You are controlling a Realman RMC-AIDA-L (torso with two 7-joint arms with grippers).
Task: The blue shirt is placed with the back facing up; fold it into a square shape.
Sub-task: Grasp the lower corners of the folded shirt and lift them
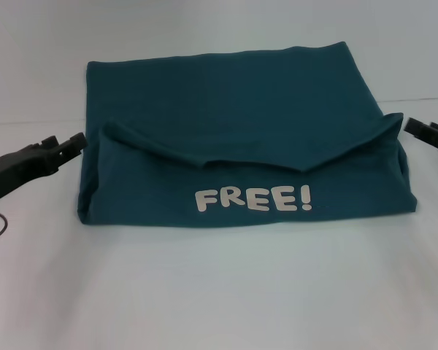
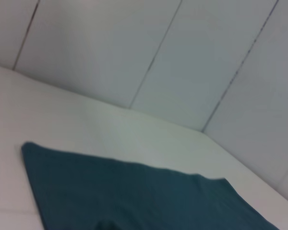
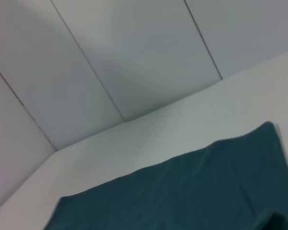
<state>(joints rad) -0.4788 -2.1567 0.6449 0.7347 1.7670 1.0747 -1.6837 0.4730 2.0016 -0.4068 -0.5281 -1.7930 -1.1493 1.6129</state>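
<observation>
On the white table (image 1: 219,292), the blue shirt (image 1: 241,146) lies in the middle as a wide rectangular folded packet. Its near part is a flap folded over so that the white "FREE!" lettering (image 1: 252,199) shows, close to the near edge. The upper border of this flap is uneven: it rises at both sides and dips in the middle. Behind the flap the plain side of the shirt reaches to a straight far edge. The left pincer (image 1: 77,140) is just beside the left edge of the shirt, at the height of the flap's corner; if its fingers are open or closed I cannot tell. The right pincer (image 1: 412,125) is just beside the right corner of the flap, and its state I also cannot tell. Both wrist views show the plain far part of the shirt (image 2: 149,196) (image 3: 192,191) flat on the table, with the pale panelled wall (image 2: 134,48) behind it.
</observation>
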